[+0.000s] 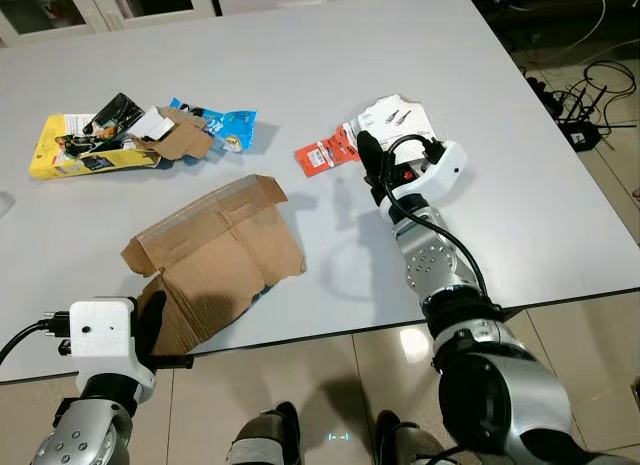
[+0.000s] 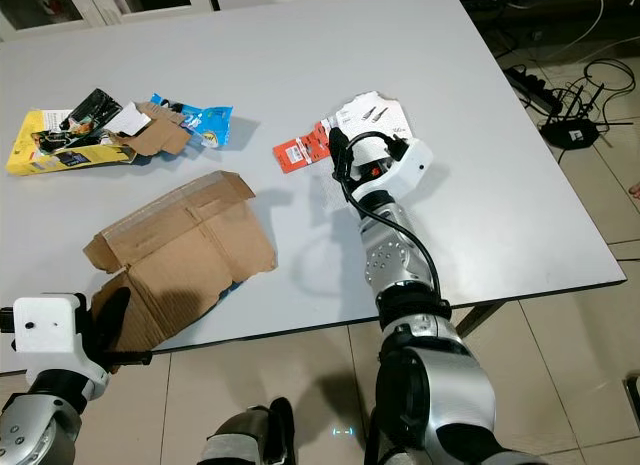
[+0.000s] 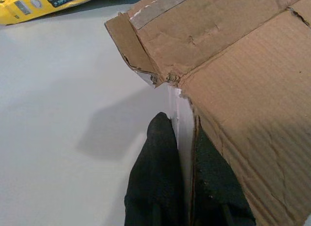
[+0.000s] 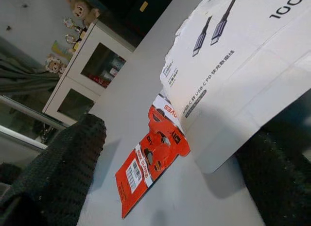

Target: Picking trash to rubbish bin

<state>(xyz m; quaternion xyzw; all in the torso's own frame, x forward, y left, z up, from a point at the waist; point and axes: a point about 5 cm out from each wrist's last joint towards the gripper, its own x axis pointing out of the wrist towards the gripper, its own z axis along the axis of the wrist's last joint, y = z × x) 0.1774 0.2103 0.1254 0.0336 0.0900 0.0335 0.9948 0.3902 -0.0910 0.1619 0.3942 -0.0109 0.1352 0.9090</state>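
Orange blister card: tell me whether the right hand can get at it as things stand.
Probably yes: the open right hand sits beside the orange blister card, nothing between them, though the white cable package overlaps its edge.

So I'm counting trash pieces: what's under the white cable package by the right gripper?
The white cable package lies partly over an orange card, on the table. The right gripper straddles its corner, fingers open. Anything else beneath is covered.

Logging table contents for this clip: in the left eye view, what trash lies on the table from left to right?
Yellow package → blue wrapper → red card → white cable box. The flattened cardboard box spans the middle, nearer the robot.
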